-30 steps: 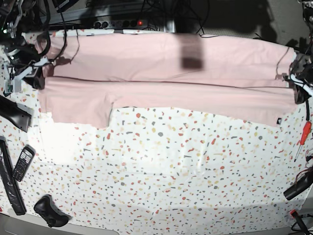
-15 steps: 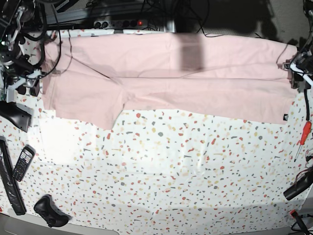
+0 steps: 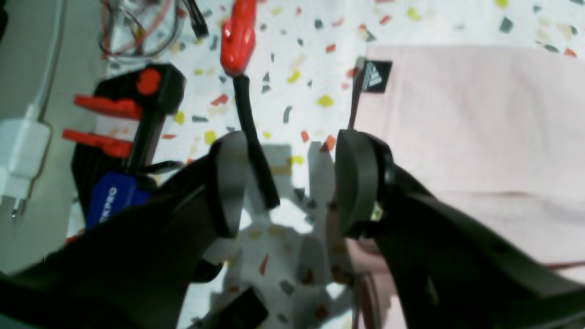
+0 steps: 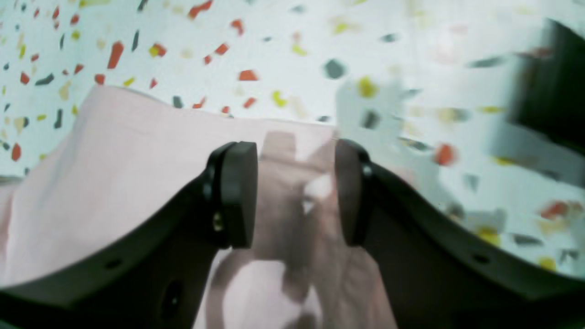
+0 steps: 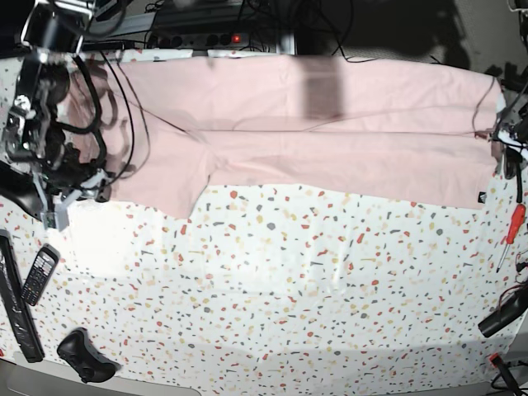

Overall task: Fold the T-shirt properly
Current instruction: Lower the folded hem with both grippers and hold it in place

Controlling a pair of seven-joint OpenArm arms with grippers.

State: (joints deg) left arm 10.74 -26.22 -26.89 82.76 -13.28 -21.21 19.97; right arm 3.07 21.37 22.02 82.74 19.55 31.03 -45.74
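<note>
The T-shirt [image 5: 330, 124] lies flat along the far side of the table, pale pink, plain side up, folded lengthwise with one sleeve [image 5: 165, 177] pointing forward at the left. My right gripper [image 4: 292, 192] hangs open over the shirt's left end [image 4: 114, 173], nothing between its fingers; in the base view it is at the left [image 5: 74, 191]. My left gripper [image 3: 292, 183] is open over bare table just beside the shirt's right edge [image 3: 480, 128], near its black label [image 3: 377, 75]. In the base view it sits at the far right [image 5: 505, 142].
A red-handled screwdriver [image 5: 513, 227] [image 3: 237, 36] lies beside the left gripper. A black clamp with red parts [image 3: 137, 100] and a white plug [image 3: 18, 155] sit further out. A phone [image 5: 39, 275], a black bar [image 5: 16, 305] and a black controller [image 5: 82, 355] lie front left.
Both grippers have opened and let go of the shirt, which has settled flat. The right arm has moved forward along the shirt's left end; the left arm has backed off slightly.
</note>
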